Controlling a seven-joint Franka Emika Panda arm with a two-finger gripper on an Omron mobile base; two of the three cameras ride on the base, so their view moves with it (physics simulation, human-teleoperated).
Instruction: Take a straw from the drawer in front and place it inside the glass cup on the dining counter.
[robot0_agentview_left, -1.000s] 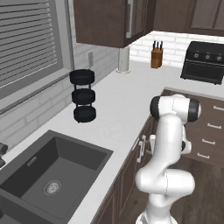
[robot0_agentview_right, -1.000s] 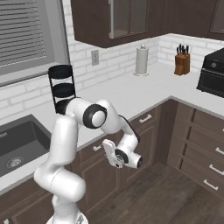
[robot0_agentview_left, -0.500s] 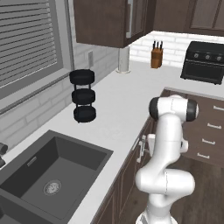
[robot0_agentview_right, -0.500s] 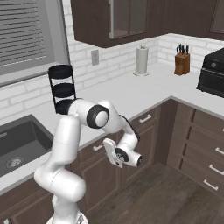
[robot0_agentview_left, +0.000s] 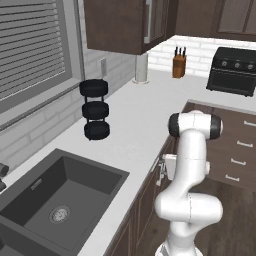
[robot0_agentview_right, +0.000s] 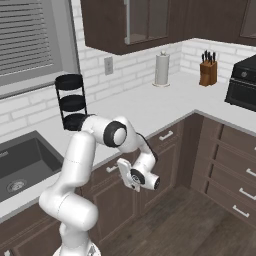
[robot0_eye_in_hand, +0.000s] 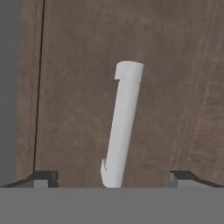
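Note:
The drawer (robot0_eye_in_hand: 175, 87) shows as a flat dark brown front panel close ahead in the hand view. Its slim pale bar handle (robot0_eye_in_hand: 122, 127) runs up the middle of that view. My gripper (robot0_eye_in_hand: 113, 178) is open, its two dark tips standing wide apart on either side of the handle's near end, with nothing held. From the right base view the gripper (robot0_agentview_right: 125, 174) sits low, pressed up near the cabinet front just under the white worktop edge. The straw is hidden. The glass cup and the dining counter are out of view.
A dark sink (robot0_agentview_left: 65, 200) lies in the white worktop (robot0_agentview_left: 145, 115) to the left. A black three-tier rack (robot0_agentview_left: 95, 110) stands by the wall. Paper towel roll (robot0_agentview_right: 161, 70), knife block (robot0_agentview_right: 207, 72) and black stove (robot0_agentview_left: 235, 70) are at the back. More drawers (robot0_agentview_right: 235, 170) line the right.

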